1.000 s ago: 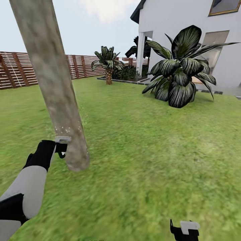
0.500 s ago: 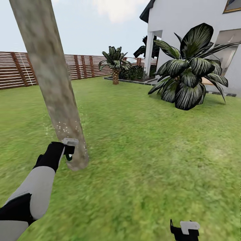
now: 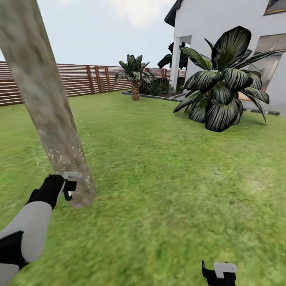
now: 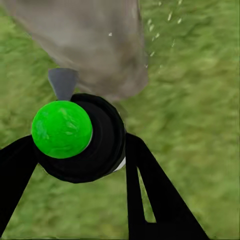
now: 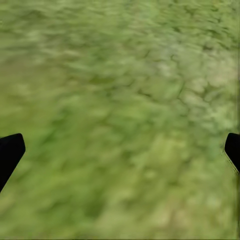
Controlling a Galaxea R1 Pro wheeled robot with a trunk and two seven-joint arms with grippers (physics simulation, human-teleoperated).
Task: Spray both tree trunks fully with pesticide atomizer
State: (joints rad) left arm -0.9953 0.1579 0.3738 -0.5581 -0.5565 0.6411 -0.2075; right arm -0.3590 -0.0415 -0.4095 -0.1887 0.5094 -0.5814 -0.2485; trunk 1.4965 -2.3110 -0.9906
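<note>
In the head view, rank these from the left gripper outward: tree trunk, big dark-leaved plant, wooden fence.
From the left gripper:
1. Tree trunk, directly ahead, pesticide specks on it.
2. Big dark-leaved plant, far right by the house.
3. Wooden fence, at the lawn's back edge.

Looking along the right gripper (image 5: 120, 150) now, and it's grass (image 5: 125, 100) all the way across, a mottled lawn of mid and pale green, a bit blurred. One patch toward one corner runs lighter and yellower, with fine dark cracks threading through it. The two black fingertips (image 5: 10, 152) poke in at opposite edges of the picture, so the jaws stand wide apart with nothing between them but turf below.
</note>
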